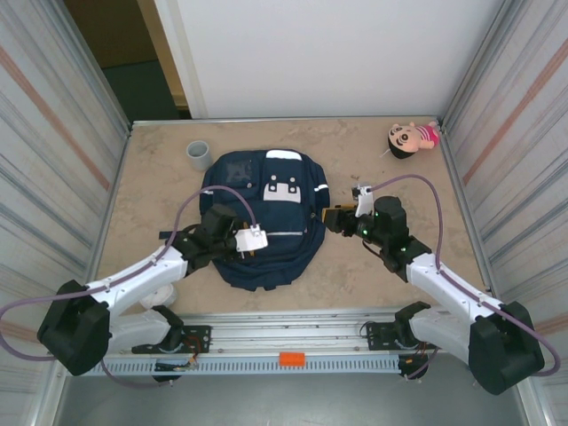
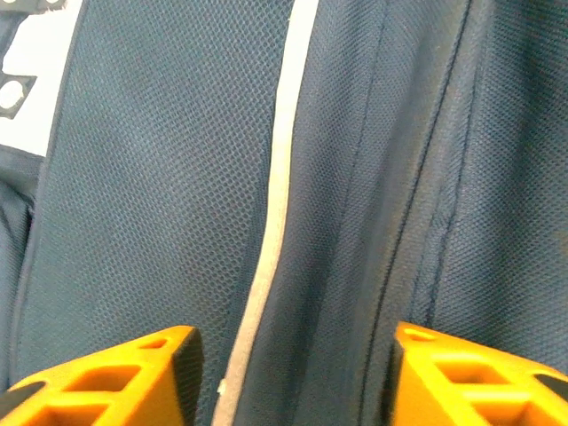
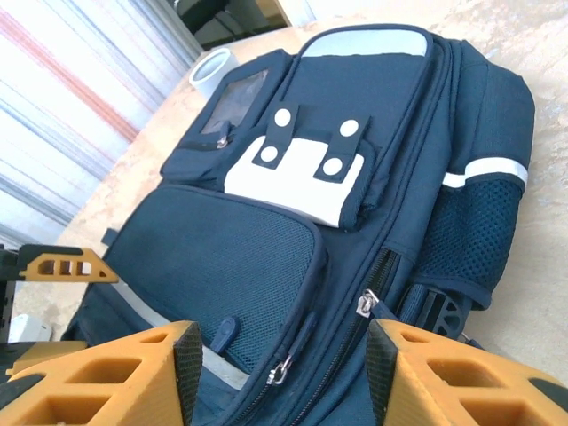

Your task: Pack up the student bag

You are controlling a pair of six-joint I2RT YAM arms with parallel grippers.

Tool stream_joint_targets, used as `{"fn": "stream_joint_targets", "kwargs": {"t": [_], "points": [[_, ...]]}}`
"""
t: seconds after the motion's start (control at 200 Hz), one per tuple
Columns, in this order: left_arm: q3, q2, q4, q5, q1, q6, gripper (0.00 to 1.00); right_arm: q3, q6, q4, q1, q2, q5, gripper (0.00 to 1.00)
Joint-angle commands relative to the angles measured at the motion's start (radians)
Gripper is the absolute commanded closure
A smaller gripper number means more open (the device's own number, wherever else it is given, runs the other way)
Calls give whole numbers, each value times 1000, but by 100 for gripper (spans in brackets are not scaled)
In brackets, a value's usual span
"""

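Lying flat on the tabletop (image 1: 151,191), the student bag (image 1: 264,222) is flanked for opening: left gripper (image 2: 293,342) parted, empty, over its front fabric; right gripper (image 3: 284,333) released, facing its right-side zipper (image 3: 366,302).

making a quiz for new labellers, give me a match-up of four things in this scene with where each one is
Things
1. student bag
2. grey cup
3. doll
4. right end effector

Places
a. far right corner of the table
b. at the bag's right edge, jaws apart
c. middle of the table, lying flat
d. far left, beside the bag's top corner

Pairs: 1-c, 2-d, 3-a, 4-b
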Motion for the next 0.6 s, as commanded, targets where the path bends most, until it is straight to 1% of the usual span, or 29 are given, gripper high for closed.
{"fn": "stream_joint_targets", "kwargs": {"t": [0.0,0.055,0.14,0.2,0.296,0.366,0.436,0.591], "points": [[-17,-50,84,-9,26,-29,54,-47,-52,87,8,-20,15,46],[-30,-74,95,53,41,-55,65,-60,-65,106,8,-20,20,46],[-57,-107,144,145,65,-109,85,-55,-81,94,2,-20,11,46],[-87,-128,201,186,78,-147,93,-47,-82,88,-4,-21,-6,46],[-125,-152,267,245,95,-189,97,-47,-83,102,-6,-20,-16,45],[-143,-159,303,273,109,-215,100,-51,-102,115,-6,-20,2,44],[-154,-161,327,301,128,-244,100,-54,-165,127,-6,-50,4,41],[-191,-174,412,361,157,-304,100,-23,-342,122,-12,-32,-60,36]]}}
